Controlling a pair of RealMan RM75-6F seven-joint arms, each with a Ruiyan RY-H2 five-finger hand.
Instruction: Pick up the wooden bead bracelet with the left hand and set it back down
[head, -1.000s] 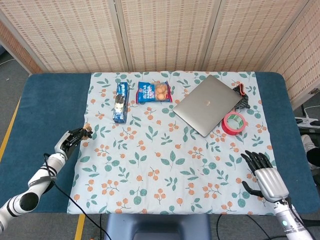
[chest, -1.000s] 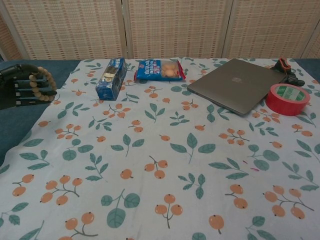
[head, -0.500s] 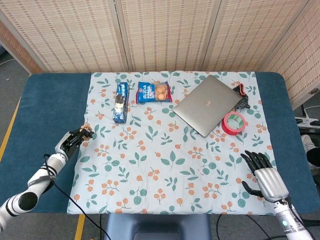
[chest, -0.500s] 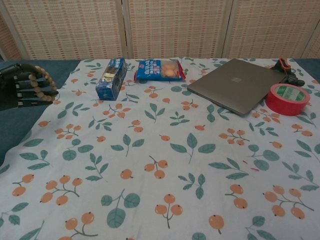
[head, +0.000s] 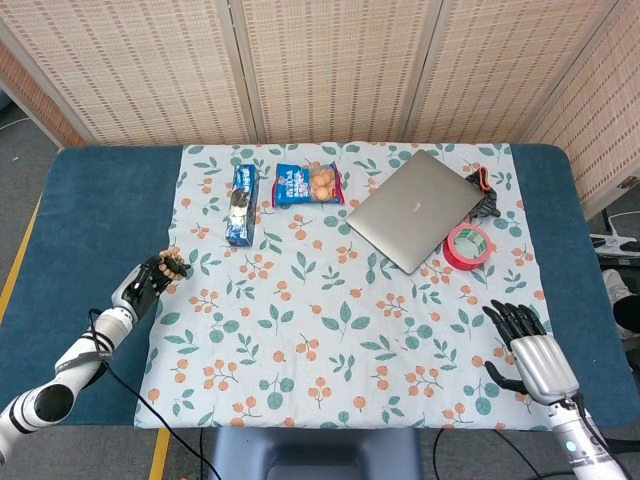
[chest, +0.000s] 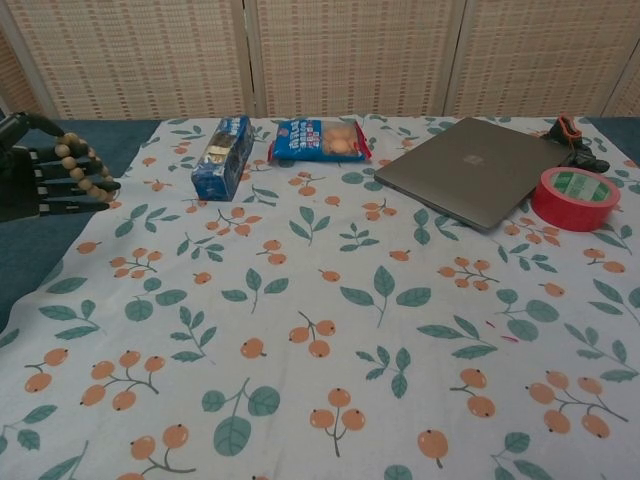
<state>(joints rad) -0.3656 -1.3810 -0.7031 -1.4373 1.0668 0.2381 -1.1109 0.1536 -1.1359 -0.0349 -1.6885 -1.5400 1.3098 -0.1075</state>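
Note:
The wooden bead bracelet (chest: 80, 167) of pale round beads hangs across the fingers of my left hand (chest: 45, 175), which holds it at the left edge of the floral cloth. In the head view the same left hand (head: 150, 281) sits at the cloth's left border with the bracelet (head: 172, 264) at its fingertips. My right hand (head: 527, 352) rests near the front right corner of the cloth, fingers spread, holding nothing. The chest view does not show it.
A blue snack box (chest: 221, 157), a blue bag of snacks (chest: 318, 140), a grey laptop (chest: 473, 172), a red tape roll (chest: 573, 197) and a small black and orange object (chest: 570, 133) lie along the far half of the cloth (chest: 330, 300).
My left hand has shifted slightly, and the bracelet has slid lower along its fingers. The right hand has not moved.

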